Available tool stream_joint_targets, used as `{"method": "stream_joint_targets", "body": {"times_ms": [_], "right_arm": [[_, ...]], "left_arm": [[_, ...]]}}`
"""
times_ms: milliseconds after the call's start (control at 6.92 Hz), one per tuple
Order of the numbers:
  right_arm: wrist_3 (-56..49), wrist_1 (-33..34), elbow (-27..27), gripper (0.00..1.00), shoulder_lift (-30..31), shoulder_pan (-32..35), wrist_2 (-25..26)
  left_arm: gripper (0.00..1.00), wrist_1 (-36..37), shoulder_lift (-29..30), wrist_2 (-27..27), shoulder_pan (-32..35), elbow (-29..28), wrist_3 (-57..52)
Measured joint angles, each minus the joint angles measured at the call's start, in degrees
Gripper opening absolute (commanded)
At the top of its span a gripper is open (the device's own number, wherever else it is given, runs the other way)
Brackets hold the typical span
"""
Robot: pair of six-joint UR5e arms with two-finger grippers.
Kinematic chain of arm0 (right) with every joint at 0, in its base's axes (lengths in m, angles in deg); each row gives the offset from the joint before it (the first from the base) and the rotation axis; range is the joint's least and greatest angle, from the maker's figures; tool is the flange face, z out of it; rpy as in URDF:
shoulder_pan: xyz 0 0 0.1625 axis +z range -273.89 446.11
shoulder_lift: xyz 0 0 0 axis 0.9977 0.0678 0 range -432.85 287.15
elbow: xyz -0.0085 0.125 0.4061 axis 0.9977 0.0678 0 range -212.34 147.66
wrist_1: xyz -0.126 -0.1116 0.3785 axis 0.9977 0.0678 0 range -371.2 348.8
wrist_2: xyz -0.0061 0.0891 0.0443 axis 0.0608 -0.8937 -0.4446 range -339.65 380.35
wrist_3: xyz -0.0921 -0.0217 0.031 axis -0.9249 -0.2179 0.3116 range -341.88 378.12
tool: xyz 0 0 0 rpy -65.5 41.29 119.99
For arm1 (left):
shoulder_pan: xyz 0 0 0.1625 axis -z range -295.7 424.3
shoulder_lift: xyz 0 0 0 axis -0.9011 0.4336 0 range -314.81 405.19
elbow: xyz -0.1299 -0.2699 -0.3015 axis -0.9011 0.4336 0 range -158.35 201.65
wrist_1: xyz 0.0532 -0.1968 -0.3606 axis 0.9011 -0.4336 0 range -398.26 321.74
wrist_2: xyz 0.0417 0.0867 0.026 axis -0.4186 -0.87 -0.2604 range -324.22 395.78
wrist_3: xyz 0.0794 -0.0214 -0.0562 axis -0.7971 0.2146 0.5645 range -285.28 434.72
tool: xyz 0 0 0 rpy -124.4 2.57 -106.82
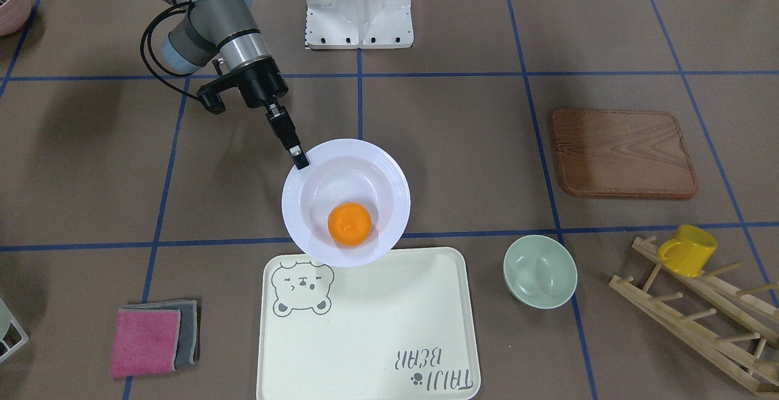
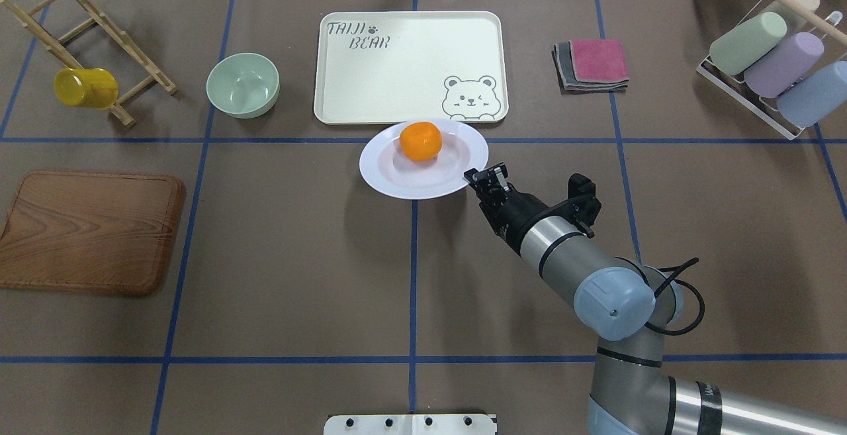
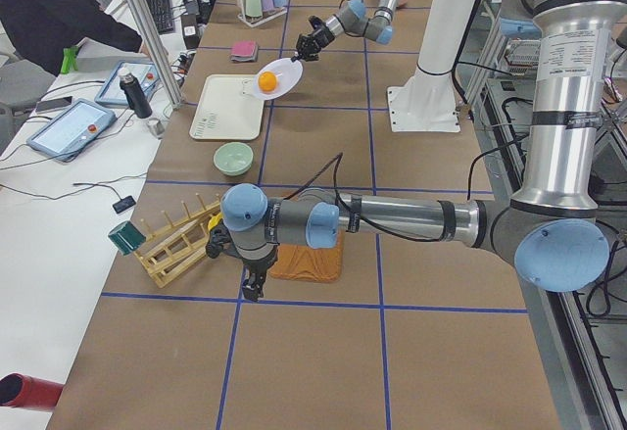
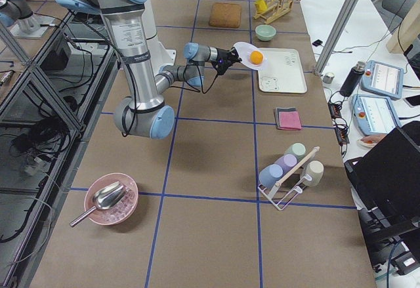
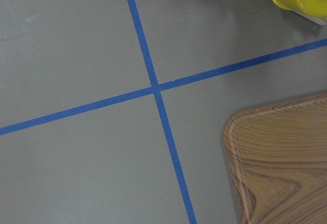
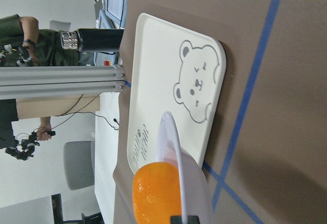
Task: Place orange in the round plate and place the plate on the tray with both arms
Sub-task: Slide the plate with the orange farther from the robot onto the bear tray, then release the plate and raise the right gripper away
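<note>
The orange (image 1: 349,223) lies in the well of the white round plate (image 1: 389,175). My right gripper (image 1: 299,160) is shut on the plate's rim on the robot's side and holds it off the table. The plate (image 2: 390,177) overlaps the near edge of the cream tray (image 2: 397,71), close to the bear drawing. In the right wrist view the plate (image 6: 191,183) shows edge-on with the orange (image 6: 156,193) beside it and the tray (image 6: 153,81) beyond. My left gripper (image 3: 252,288) hangs low by the wooden board; I cannot tell whether it is open or shut.
A wooden board (image 2: 86,230) lies at the left, with a pale-green bowl (image 2: 243,84) and a rack holding a yellow mug (image 2: 85,87) beyond it. Folded cloths (image 2: 592,64) and a cup rack (image 2: 774,71) are at the right. A person (image 3: 59,19) is at a side desk.
</note>
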Motion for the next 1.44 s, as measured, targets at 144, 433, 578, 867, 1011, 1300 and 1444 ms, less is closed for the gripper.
{"method": "stream_joint_targets", "body": {"times_ms": [144, 433, 578, 867, 1011, 1300, 1444], "right_arm": [[0.1, -0.1, 5.5, 0.00, -4.5, 2.4, 0.1], [0.2, -0.1, 21.7, 0.00, -16.0, 6.3, -0.7], [0.1, 0.0, 28.1, 0.65, -20.1, 7.1, -0.9], [-2.9, 0.3, 30.7, 1.00, -21.1, 7.3, -2.3], [-9.3, 0.5, 26.4, 1.00, -17.7, 7.5, -5.8], [-24.1, 8.3, 12.8, 1.00, -8.3, 11.9, -21.3], [-32.1, 16.0, 7.7, 1.00, -5.9, 16.4, -30.8]], "left_arm": [[0.99, 0.0, 0.0, 0.0, 0.0, 0.0, 0.6], [0.99, 0.0, 0.0, 0.0, 0.0, 0.1, 1.8], [0.99, 0.0, 0.0, 0.0, 0.0, 0.2, 1.9], [0.99, 0.0, 0.0, 0.0, 0.0, 0.5, 2.0], [0.99, -0.1, -0.1, 0.0, 0.0, 0.6, 1.9], [0.99, -0.2, -0.8, -0.1, 0.1, 1.1, 1.8], [0.99, -0.2, -1.2, 0.0, 0.4, 1.4, 1.9]]}}
